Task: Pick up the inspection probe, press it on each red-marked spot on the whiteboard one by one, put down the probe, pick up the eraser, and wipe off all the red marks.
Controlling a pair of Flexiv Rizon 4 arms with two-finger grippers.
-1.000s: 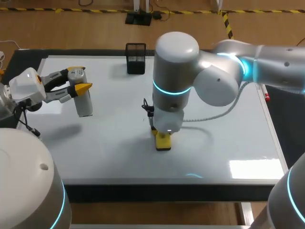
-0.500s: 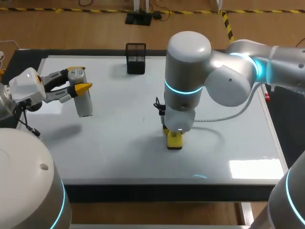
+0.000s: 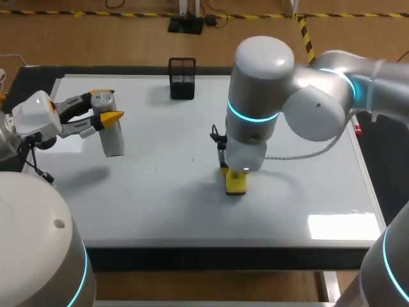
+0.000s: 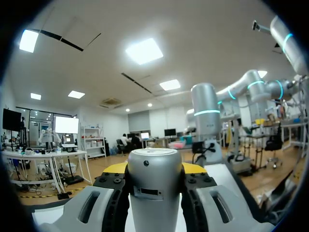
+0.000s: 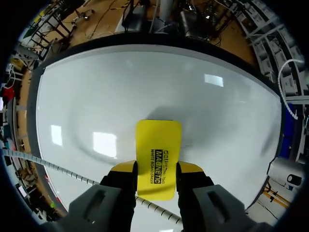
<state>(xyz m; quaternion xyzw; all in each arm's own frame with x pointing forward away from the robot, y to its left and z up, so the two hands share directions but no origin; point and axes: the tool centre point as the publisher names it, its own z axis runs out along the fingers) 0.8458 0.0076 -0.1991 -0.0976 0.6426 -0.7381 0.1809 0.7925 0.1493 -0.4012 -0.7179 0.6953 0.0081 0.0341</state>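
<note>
The black-printed yellow eraser (image 5: 158,145) is gripped by the right claw (image 5: 157,167) at the whiteboard's (image 3: 153,192) middle. The silver probe (image 4: 154,188) is clamped by the left claw (image 4: 154,169) over the whiteboard's left end.

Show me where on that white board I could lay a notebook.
Free on the whiteboard: the near right part, between the eraser and the right edge, and the near left strip. Crowded: the middle, where the right hand holds the eraser, and the far left, where the left hand holds the probe.
</note>
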